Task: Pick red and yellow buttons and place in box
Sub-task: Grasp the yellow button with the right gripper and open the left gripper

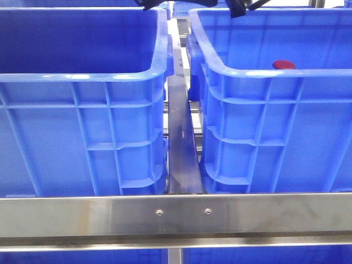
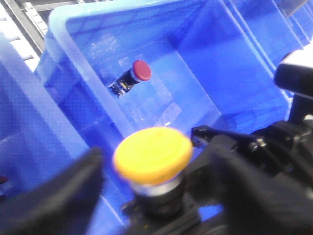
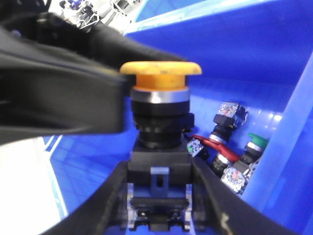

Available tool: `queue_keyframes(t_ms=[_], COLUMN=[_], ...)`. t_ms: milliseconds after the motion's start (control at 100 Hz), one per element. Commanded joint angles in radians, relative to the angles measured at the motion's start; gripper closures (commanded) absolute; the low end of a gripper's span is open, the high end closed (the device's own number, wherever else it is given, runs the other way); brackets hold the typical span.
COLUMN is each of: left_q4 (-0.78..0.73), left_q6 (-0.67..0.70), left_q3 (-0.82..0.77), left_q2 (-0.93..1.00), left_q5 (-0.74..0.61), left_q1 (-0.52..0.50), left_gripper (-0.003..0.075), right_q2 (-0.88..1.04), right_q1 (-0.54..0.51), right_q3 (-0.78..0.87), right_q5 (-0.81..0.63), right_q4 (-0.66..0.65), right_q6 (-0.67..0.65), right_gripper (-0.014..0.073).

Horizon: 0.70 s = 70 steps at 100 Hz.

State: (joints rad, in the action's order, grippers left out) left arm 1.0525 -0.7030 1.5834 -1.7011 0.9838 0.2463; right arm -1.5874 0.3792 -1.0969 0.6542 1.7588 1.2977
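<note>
The surface is a steel frame. A rail (image 1: 176, 215) runs across in front of the box (image 1: 264, 93), and a dark bar (image 1: 180, 143) goes back along the box's left wall. Beyond this bar stands the left crate (image 1: 82, 104), close to the box but not touching it in the part I can see.

The red button (image 1: 284, 65) lies inside the box, on its floor near a wall. In the left wrist view it lies on its side, and around it the floor of the box is bare blue.

The yellow button (image 3: 160, 68) is in the air above the box's left rim. The right gripper (image 3: 159, 205) is clenched on its black lower block, one finger pressed on each side. The left gripper (image 2: 154, 196) has its blurred fingers (image 2: 54, 196) on both sides of the same yellow button, and one finger lies against the button's collar. I cannot tell if this gripper really clamps it.

Behind the yellow button, in a crate corner, lies a heap of buttons (image 3: 230, 147), one with a green cap. I cannot tell which crate this is.
</note>
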Motion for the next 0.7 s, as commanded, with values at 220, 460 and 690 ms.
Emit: queue_keyframes(t_ms=[220,460,690], left_q4=[0.122,0.128,0.129], left_q6=[0.006,0.006,0.006], left_q3=[0.03,0.03,0.03], left_q2=[0.086,0.114,0.114], left_q5=[0.023,0.027,0.033], left_q1=[-0.089,-0.115,-0.115], left_gripper=[0.0099,0.0099,0.01], right_q2=[0.086,0.148,0.161], right_q1=[-0.106,-0.263,-0.474], right_q3=[-0.029,-0.027,-0.027], right_q5=[0.078,0.085,0.08], right_q4=[0.027,-0.117,-0.194], right_q6=[0.007,-0.008,-0.012], right_gripper=[0.0451,0.0451,0.0451])
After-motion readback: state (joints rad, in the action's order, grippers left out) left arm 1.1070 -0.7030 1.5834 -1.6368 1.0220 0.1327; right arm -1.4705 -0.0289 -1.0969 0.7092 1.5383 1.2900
